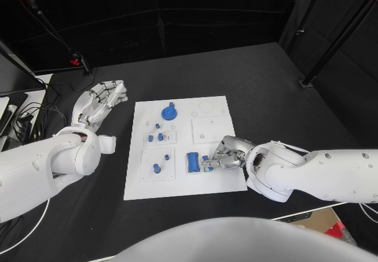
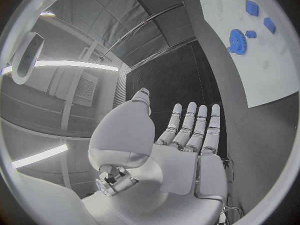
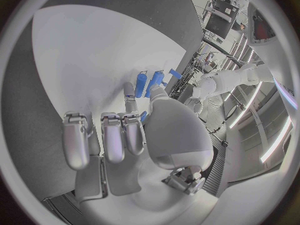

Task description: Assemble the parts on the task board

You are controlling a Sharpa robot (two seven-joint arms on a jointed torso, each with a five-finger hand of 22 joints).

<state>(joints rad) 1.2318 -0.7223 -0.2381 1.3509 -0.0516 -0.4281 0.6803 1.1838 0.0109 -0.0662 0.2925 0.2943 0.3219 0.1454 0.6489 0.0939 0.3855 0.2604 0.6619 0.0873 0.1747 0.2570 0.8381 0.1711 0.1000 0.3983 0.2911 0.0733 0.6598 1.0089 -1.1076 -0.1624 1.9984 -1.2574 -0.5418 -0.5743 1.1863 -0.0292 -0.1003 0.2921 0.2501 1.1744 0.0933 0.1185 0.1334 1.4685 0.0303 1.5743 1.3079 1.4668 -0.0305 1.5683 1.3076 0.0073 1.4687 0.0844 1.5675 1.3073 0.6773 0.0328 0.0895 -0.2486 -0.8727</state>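
Note:
The white task board (image 1: 217, 183) lies in the middle of the black table. On it stand a blue gear (image 1: 170, 113), small blue parts (image 1: 160, 137) below the gear, two more (image 1: 158, 167) at the lower left, and a long blue block (image 1: 192, 161). My right hand (image 1: 226, 155) rests on the board just right of that block, thumb and a finger pinching a small blue part (image 1: 207, 161), seen as a blue sliver (image 3: 143, 116) in the right wrist view. My left hand (image 1: 101, 101) hovers flat beside the board's left edge, fingers (image 2: 195, 127) straight and apart, holding nothing.
Cables and equipment (image 1: 17, 117) crowd the table's left edge, with a red clamp (image 1: 75, 61) behind them. A dark pole (image 1: 335, 46) stands at the back right. A cardboard box (image 1: 324, 221) sits beyond the front right corner.

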